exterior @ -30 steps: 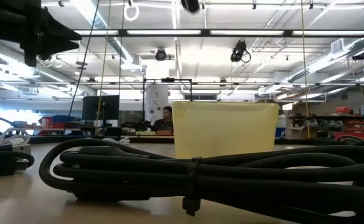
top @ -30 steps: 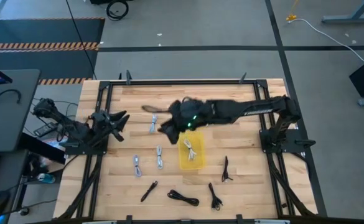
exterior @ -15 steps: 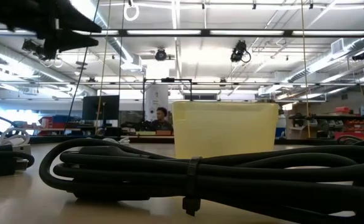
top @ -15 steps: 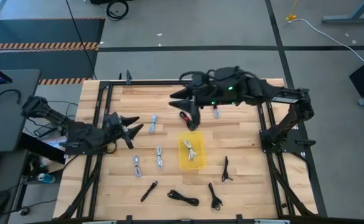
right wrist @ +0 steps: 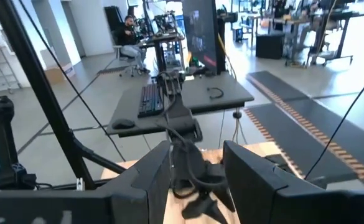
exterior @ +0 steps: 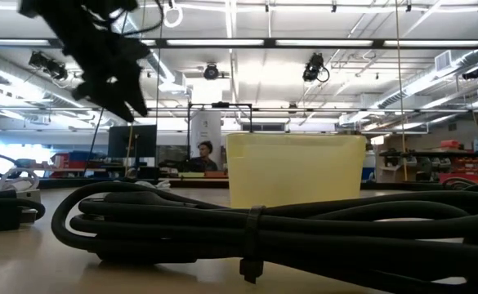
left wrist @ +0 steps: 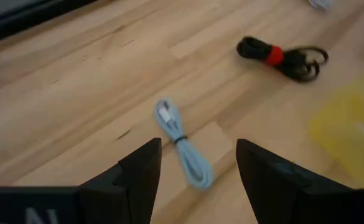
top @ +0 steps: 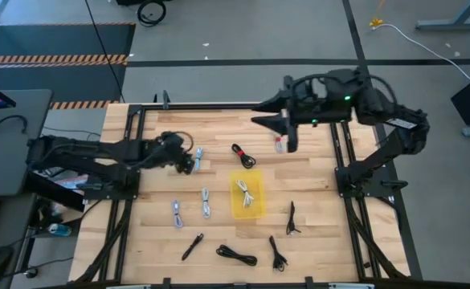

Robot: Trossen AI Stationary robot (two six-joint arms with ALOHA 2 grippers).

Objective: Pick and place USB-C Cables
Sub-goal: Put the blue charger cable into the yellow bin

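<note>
A light blue cable (left wrist: 185,152), bundled and tied at its middle, lies flat on the worktop just ahead of the left arm's open jaws, in line with the gap between them. A black cable with a red tie (left wrist: 281,56) lies farther beyond, off to one side.

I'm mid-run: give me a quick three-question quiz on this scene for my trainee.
1. True or false: the yellow bin already holds a light cable.
2. Which gripper hovers, fingers open, over a light blue cable lying on the table? A: left gripper. B: right gripper.
3. Fill in: the black cable near the bin has a ___ tie.
Key: 1 true; 2 A; 3 red.
</note>
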